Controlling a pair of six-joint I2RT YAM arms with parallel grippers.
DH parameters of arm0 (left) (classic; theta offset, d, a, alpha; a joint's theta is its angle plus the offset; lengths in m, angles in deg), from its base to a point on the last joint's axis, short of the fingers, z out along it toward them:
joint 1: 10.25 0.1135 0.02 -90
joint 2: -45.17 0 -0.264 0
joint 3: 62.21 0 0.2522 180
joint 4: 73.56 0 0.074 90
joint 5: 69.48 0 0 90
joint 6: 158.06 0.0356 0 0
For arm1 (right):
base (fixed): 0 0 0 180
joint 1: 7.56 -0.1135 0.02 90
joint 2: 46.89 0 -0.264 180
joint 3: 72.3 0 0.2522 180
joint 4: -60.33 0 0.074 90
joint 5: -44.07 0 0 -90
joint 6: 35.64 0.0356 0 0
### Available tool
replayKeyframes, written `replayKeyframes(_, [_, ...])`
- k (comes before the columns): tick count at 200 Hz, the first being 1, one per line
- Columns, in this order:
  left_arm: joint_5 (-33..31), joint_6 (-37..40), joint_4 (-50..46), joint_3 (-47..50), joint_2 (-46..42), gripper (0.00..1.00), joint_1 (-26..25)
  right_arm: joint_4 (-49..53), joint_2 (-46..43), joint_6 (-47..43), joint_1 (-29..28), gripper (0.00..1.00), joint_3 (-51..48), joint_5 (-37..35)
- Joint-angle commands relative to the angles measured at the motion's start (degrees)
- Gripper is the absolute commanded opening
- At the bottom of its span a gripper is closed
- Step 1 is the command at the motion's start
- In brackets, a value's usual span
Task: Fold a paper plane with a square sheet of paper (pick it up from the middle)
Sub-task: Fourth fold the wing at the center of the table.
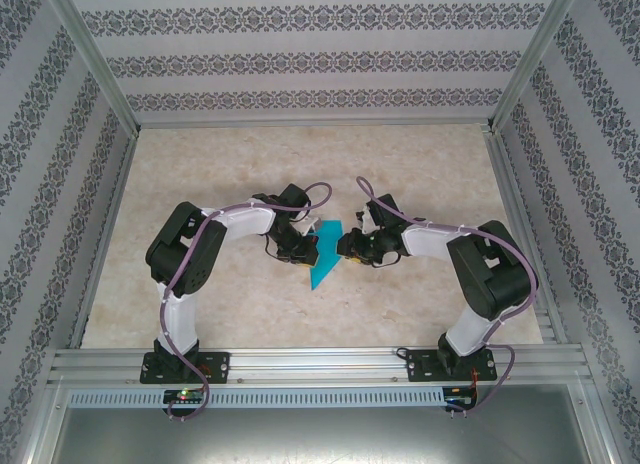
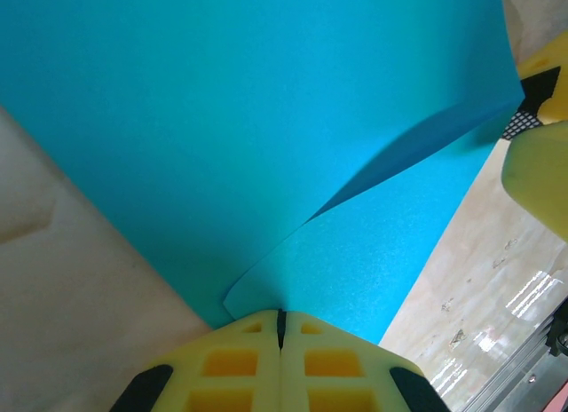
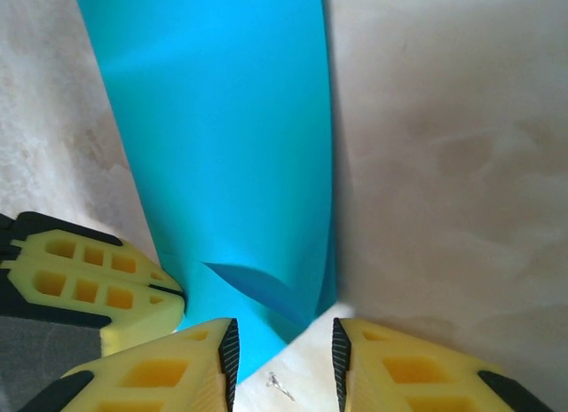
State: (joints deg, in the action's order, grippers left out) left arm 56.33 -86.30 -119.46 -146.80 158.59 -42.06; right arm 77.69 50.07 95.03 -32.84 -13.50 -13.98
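Cyan-blue and thin, the square sheet of paper (image 1: 322,264) sits at the middle of the table (image 1: 420,174), partly doubled over on itself. In the left wrist view one layer (image 2: 222,119) curls over another in a soft, unpressed bend rather than a sharp crease. From above it reads as a narrow wedge with its point aimed toward 6 o'clock. Part of it is raised off the surface.

At the sheet's 9 o'clock the left jaws are pressed fully together on its edge, and the paper runs straight into the seam between them. At 3 o'clock the right jaws stand parted with a clear gap. The sheet's lower corner (image 3: 266,341) lies just at that gap, seemingly not pinched.

Paper like this should be nearly weightless and limp. It will likely flop, skid on the smooth table and keep any stray dent. A shallow pinch at the free edge beside the bend looks safest.
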Motion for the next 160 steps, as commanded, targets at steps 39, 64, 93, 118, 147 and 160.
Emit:
replayKeyframes(39, [-5.43,0.93,2.06,2.84,2.18,0.00,0.00,-7.33,0.88,3.57,-0.68,0.33,-0.79,4.25])
replayKeyframes(64, [-4.64,0.58,2.68,3.18,1.95,0.00,0.10,-10.37,1.09,5.26,-0.73,0.31,-2.17,5.72])
replayKeyframes(93, [-3.55,0.09,3.75,3.82,1.42,0.00,0.52,-14.84,1.69,8.03,-1.10,0.29,-4.06,6.90])
replayKeyframes(118, [-3.20,0.06,3.75,3.88,1.19,0.00,0.96,-15.29,1.95,8.59,-2.26,0.27,-4.17,6.73])
replayKeyframes(147, [-3.03,0.20,4.03,4.24,1.16,0.00,1.36,-15.93,2.00,9.60,-3.66,0.21,-4.26,6.18])
replayKeyframes(160, [-2.97,0.17,4.25,4.47,1.01,0.00,1.57,-13.65,1.78,8.78,-4.45,0.18,-3.57,4.77])
